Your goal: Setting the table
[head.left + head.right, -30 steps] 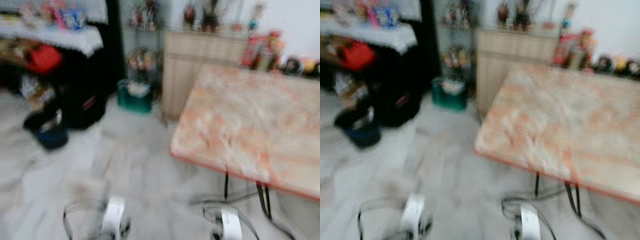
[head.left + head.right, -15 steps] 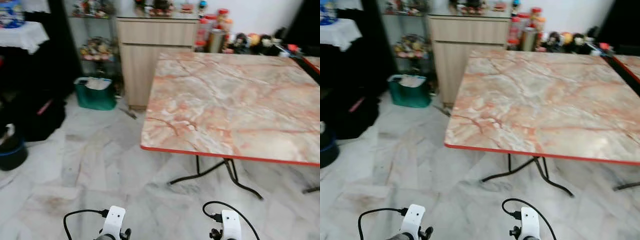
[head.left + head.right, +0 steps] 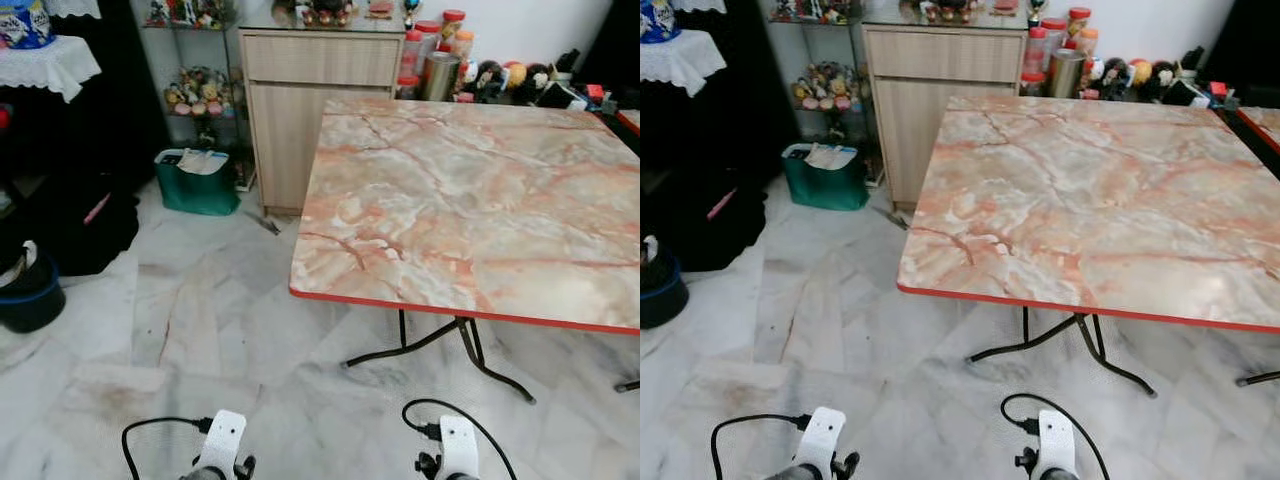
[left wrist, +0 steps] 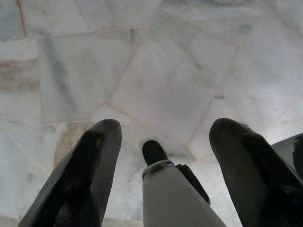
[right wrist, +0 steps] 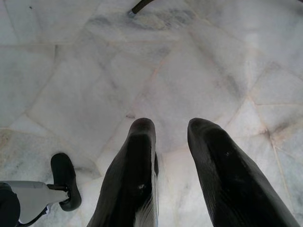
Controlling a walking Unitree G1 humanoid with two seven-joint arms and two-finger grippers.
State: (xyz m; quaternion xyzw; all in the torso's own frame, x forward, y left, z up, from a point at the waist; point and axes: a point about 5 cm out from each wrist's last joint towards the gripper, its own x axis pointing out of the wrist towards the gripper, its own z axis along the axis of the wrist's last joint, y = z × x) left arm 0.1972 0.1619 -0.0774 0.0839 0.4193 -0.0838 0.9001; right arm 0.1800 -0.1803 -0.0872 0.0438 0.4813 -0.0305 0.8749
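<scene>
Square folding table (image 3: 480, 190): glossy pink-orange marble-pattern top, red edge, black metal legs. Left gripper (image 4: 161, 142) fingers spread wide; right gripper (image 5: 171, 137) slightly parted, both above the floor.

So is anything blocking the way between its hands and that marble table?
Nothing visible does. Bare marble floor lies between the robot and the table. Both arms hang low, the left hand and right hand pointing down at the floor.
</scene>
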